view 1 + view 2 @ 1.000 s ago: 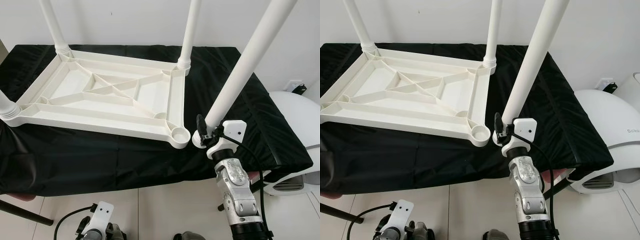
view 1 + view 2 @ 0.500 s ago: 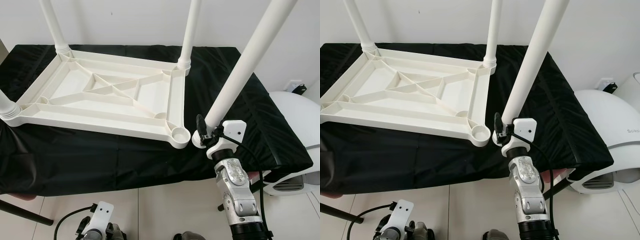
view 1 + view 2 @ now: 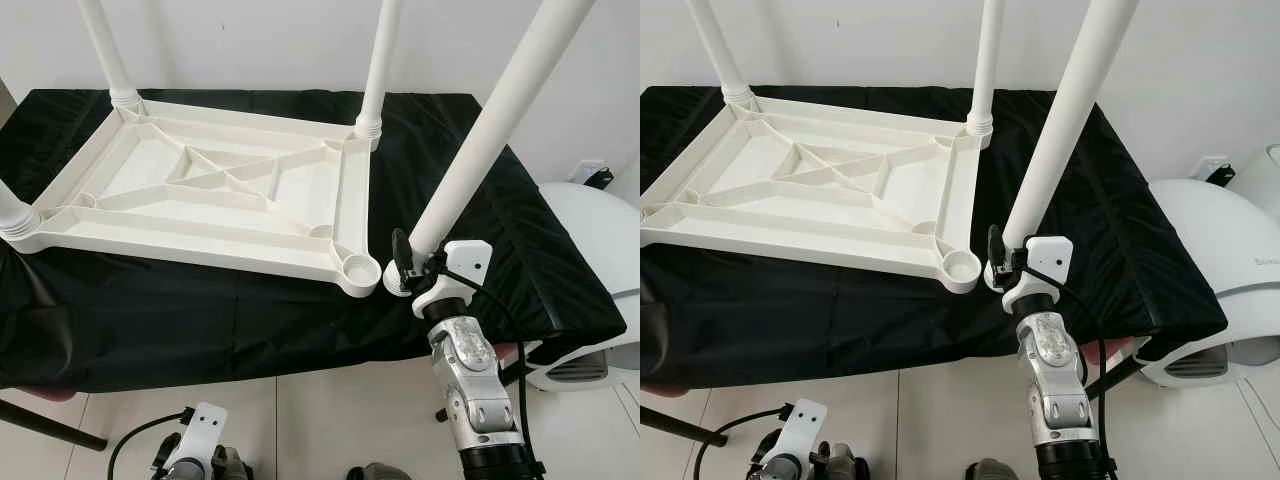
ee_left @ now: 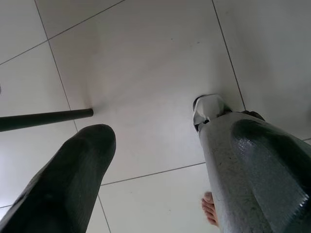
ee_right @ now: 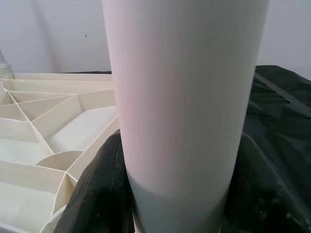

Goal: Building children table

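Right wrist view: fingers [image 5: 99,189] still clamp leg [image 3: 492,125], unchanged.

— What can't we see whole?
— The held leg [image 3: 480,150] runs off the frame at 12 o'clock, as do the two far legs [image 3: 383,50].
— And at 9 o'clock?
— The near-left leg [image 3: 12,212] is cut; the tabletop [image 3: 200,190] hides the cloth [image 3: 480,200] beneath.

The right tool [image 3: 996,268] grips a white table leg [image 3: 1060,115] near its lower end, tilted, just beside the empty corner socket [image 3: 962,266]. The upturned white table frame [image 3: 820,195] lies on the black-covered tabletop [image 3: 1110,240].
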You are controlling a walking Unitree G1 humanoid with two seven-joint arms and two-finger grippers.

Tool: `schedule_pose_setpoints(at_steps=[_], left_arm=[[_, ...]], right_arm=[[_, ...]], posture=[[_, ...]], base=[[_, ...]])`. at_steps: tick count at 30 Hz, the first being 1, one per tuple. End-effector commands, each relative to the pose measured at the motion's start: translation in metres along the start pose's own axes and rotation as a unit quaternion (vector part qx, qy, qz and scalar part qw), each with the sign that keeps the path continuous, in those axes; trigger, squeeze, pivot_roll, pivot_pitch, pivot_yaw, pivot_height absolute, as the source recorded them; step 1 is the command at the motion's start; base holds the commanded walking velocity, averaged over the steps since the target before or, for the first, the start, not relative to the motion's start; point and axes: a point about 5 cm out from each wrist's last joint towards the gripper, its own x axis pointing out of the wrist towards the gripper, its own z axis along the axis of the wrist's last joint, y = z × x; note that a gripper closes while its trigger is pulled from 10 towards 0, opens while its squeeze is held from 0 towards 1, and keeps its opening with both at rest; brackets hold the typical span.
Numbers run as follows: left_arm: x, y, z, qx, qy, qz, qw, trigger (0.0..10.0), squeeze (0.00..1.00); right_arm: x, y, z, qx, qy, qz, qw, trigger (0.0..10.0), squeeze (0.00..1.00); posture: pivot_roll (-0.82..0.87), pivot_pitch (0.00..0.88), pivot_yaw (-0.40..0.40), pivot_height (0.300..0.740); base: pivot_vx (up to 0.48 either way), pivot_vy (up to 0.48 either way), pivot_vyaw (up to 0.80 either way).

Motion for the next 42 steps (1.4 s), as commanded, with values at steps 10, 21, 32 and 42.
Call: schedule_pose_setpoints(at_steps=[10, 21, 32, 42], left_arm=[[-0.0040, -0.0124, -0.0164, 0.001, 0.033, -0.036, 0.999, 10.0, 0.00], [-0.0038, -0.0124, -0.0157, 0.000, 0.032, -0.037, 0.999, 10.0, 0.00], [-0.0038, -0.0126, -0.0154, 0.001, 0.031, -0.037, 0.999, 10.0, 0.00], [-0.0038, -0.0122, -0.0155, 0.001, 0.030, -0.037, 0.999, 10.0, 0.00]], right_arm=[[0.0010, -0.0002, 0.0016, -0.001, -0.005, 0.000, 1.000, 10.0, 0.00], [0.0008, -0.0006, 0.0014, -0.001, -0.005, 0.000, 1.000, 10.0, 0.00], [0.0005, -0.0001, 0.0013, -0.001, -0.005, -0.001, 1.000, 10.0, 0.00], [0.0006, 0.0003, 0.0012, -0.001, -0.005, -0.001, 1.000, 10.0, 0.00]], posture=[[0.00, 0.111, 0.003, 0.740], [0.01, 0.111, 0.001, 0.740], [0.00, 0.111, 0.004, 0.740], [0.01, 0.112, 0.004, 0.740]], base=[[0.000, 0.000, 0.00], [0.000, 0.000, 0.00], [0.000, 0.000, 0.00], [0.000, 0.000, 0.00]])
